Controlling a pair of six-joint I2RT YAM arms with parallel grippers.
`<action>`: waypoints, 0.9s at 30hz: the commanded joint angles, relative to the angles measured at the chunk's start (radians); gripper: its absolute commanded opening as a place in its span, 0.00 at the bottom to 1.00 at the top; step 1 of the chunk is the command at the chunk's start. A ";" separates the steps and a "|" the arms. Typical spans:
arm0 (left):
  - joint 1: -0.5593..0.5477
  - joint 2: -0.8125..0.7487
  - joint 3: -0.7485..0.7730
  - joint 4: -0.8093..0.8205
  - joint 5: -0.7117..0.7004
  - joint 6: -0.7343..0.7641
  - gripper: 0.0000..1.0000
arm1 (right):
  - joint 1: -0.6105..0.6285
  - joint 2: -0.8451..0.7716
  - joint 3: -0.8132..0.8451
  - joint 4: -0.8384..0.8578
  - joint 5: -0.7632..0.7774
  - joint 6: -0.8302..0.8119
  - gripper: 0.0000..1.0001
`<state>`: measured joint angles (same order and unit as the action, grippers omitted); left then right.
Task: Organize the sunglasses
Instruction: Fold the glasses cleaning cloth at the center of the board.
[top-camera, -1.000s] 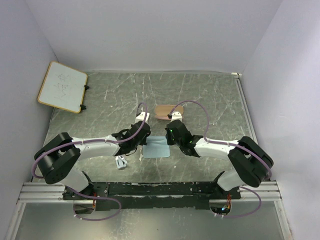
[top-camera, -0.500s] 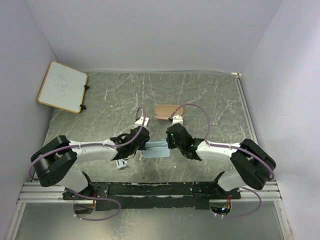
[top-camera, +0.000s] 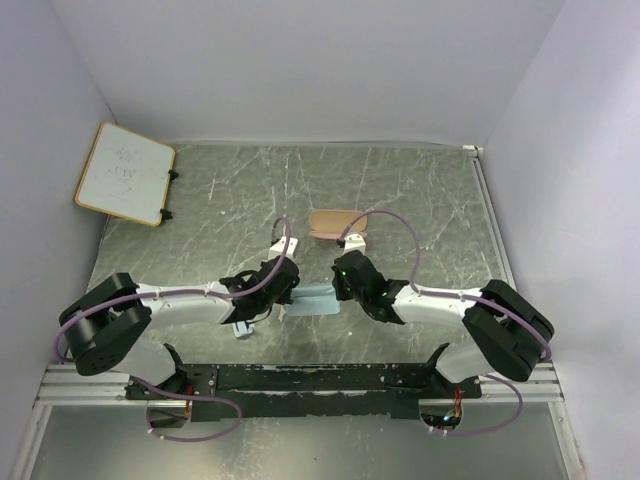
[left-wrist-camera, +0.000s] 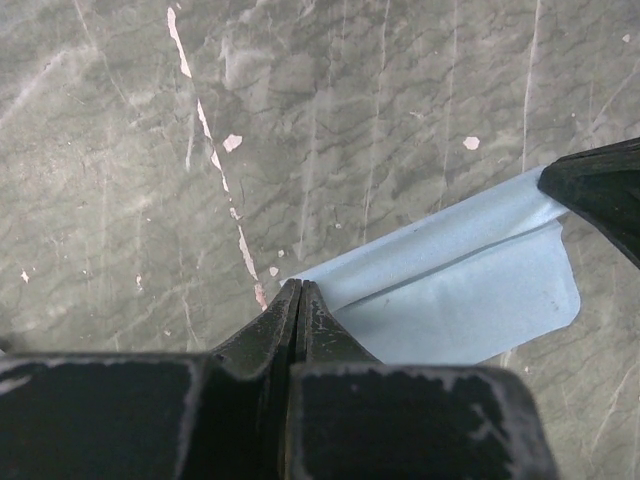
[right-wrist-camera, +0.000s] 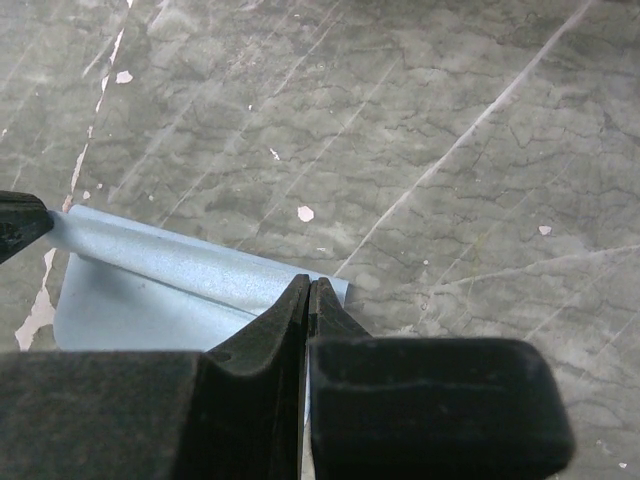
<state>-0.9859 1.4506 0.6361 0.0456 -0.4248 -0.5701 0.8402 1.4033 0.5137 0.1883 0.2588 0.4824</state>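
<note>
From above, the left pincer (top-camera: 290, 293) and the right pincer (top-camera: 338, 290) each pinch one end of the cloth (top-camera: 315, 298), jaws shut on it. A second ago the cloth lay as a wider flat sheet. Now it shows as a narrower strip, doubled over on itself, and both pincers have drawn back toward the near edge. The sunglasses (top-camera: 238, 325) lie on the surface (top-camera: 420, 200) just near-left of the cloth, where they were, now partly hidden under the left arm and touched by neither pincer. The case (top-camera: 330, 222) sits farther back, apart from the cloth and unmoved. A whiteboard (top-camera: 125, 172) rests at the far left; its faint marks cannot be read. The surface is dark grey-green and marbled, crossed by pale scratches. Plain pale walls (top-camera: 300, 70) close it on three sides, and a metal rail (top-camera: 90, 385) runs along the near edge. In the left wrist view, the jaws press together on the cloth's corner. The light blue edge is lifted and folded back over the layer beneath, and the right pincer's black tip holds the other corner at the right edge. White chips and a long scratch mark the surface there. In the right wrist view, the jaws are likewise closed on the cloth's rolled fold, with the left pincer's tip gripping its far end at the left edge.
</note>
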 joint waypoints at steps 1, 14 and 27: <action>-0.012 -0.021 -0.016 -0.016 -0.003 -0.017 0.07 | 0.008 -0.032 -0.018 -0.004 0.026 0.011 0.00; -0.013 -0.013 0.000 -0.033 -0.035 0.004 0.07 | 0.018 -0.036 -0.014 -0.010 0.026 0.016 0.00; -0.013 0.000 0.013 -0.030 -0.041 0.012 0.07 | 0.039 -0.030 -0.024 -0.009 0.035 0.035 0.00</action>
<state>-0.9920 1.4498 0.6292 0.0174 -0.4454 -0.5716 0.8730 1.3849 0.5030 0.1883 0.2626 0.5022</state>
